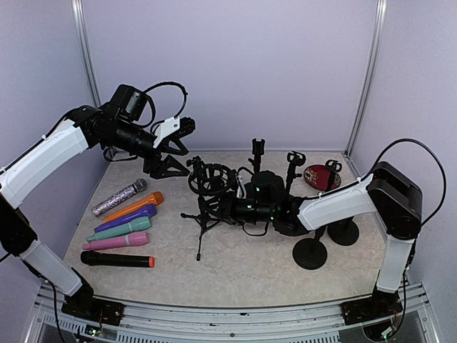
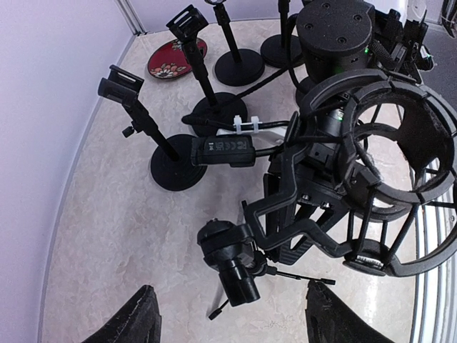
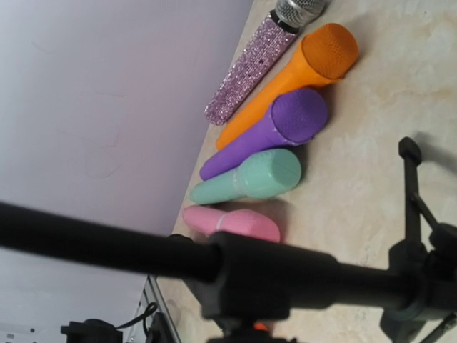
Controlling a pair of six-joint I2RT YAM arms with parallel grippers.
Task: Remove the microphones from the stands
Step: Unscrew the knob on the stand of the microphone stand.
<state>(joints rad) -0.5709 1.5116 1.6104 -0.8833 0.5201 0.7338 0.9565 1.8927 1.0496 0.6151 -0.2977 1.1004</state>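
Fingers (image 2: 136, 318) of the left gripper (image 2: 232, 321) are seen spread, empty, at 11 o'clock of the stand (image 1: 207, 187); closure of the right gripper (image 1: 235, 207) cannot be told; open table (image 1: 243, 268) is noted at 6 o'clock.

Your left gripper (image 2: 232, 325), fingers spread wide, faces the black shock mount (image 2: 389, 179) on its tripod (image 2: 235, 268); round-based clip stands (image 2: 173, 170) and a red plate (image 2: 171, 58) sit beyond.

Glitter-lilac mic (image 1: 118, 198), orange mic (image 1: 133, 206), purple mic (image 1: 127, 219), mint mic (image 1: 120, 229), pink mic (image 1: 116, 241), black mic (image 1: 114, 260), orange-tipped. Stands (image 1: 310, 254) black. Plate (image 1: 318, 179) red, flowered. Tabletop (image 1: 243, 266) beige, marbled.
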